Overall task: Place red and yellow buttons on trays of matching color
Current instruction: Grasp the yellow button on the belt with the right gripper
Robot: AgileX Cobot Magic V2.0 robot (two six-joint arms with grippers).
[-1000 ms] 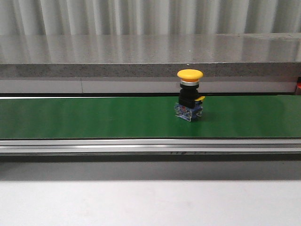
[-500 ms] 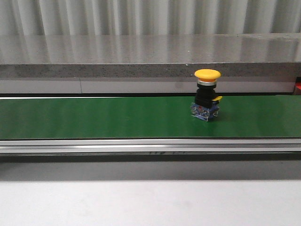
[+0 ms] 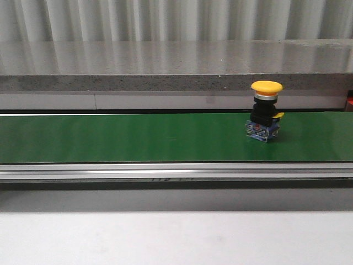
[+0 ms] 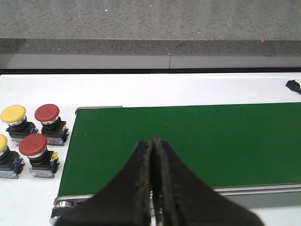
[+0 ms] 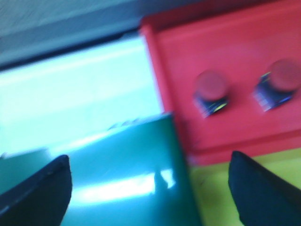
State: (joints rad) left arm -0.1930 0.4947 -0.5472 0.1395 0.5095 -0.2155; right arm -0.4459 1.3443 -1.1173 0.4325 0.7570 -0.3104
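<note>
A yellow button point(image 3: 266, 111) stands upright on the green belt point(image 3: 138, 138), right of the middle in the front view. No gripper shows there. My left gripper point(image 4: 153, 141) is shut and empty over the belt's end point(image 4: 188, 136); beside that end sit two red buttons point(image 4: 47, 113) point(image 4: 33, 144) and two yellow buttons point(image 4: 13, 113) point(image 4: 2, 142) on the white table. My right gripper point(image 5: 150, 188) is open and empty above the belt's other end point(image 5: 127, 179). The red tray point(image 5: 178, 61) holds two red buttons point(image 5: 211, 87) point(image 5: 282, 75). The yellow tray point(image 5: 211, 193) lies next to it.
A grey stone ledge point(image 3: 176, 63) runs behind the belt. A metal rail point(image 3: 176, 171) borders the belt's near side, with white table point(image 3: 176, 237) in front of it. The right wrist view is blurred.
The yellow button has travelled to the right along the belt, staying upright.
</note>
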